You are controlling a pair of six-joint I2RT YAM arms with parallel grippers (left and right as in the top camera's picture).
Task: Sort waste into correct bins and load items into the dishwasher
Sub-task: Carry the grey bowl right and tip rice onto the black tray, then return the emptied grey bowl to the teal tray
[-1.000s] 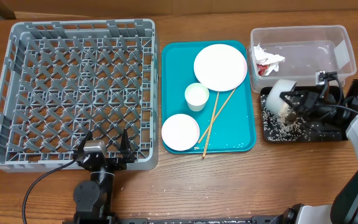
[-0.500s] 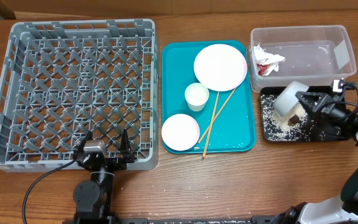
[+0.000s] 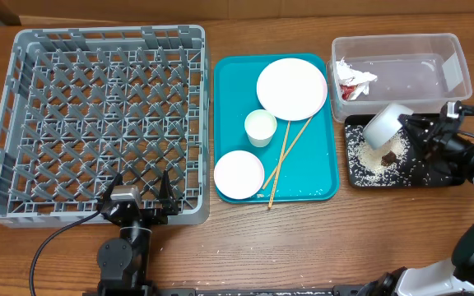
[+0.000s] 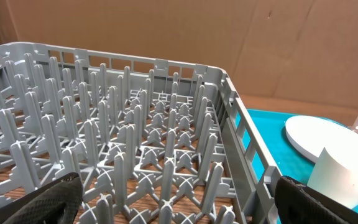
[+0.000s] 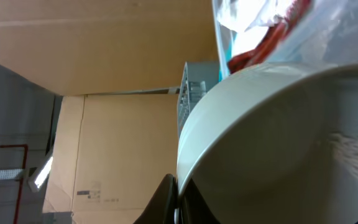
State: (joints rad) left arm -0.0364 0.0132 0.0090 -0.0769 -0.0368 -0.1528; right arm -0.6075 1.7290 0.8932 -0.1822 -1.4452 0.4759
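Right jaws on tilted bowl (image 3: 386,125) above black tray (image 3: 434,176)

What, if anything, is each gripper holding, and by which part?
The right gripper grips a small bowl by its rim; the left gripper holds nothing.

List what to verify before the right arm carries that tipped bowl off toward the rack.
1. Right gripper clamped on the bowl: ok.
2. Bowl tilted over the black tray: ok.
3. Rice and brown lump lie in that tray: ok.
4. Bowl fully emptied: cannot tell.
5. Dish rack holds no dishes: ok.
6. Left gripper open, at the rack's near wall: ok.
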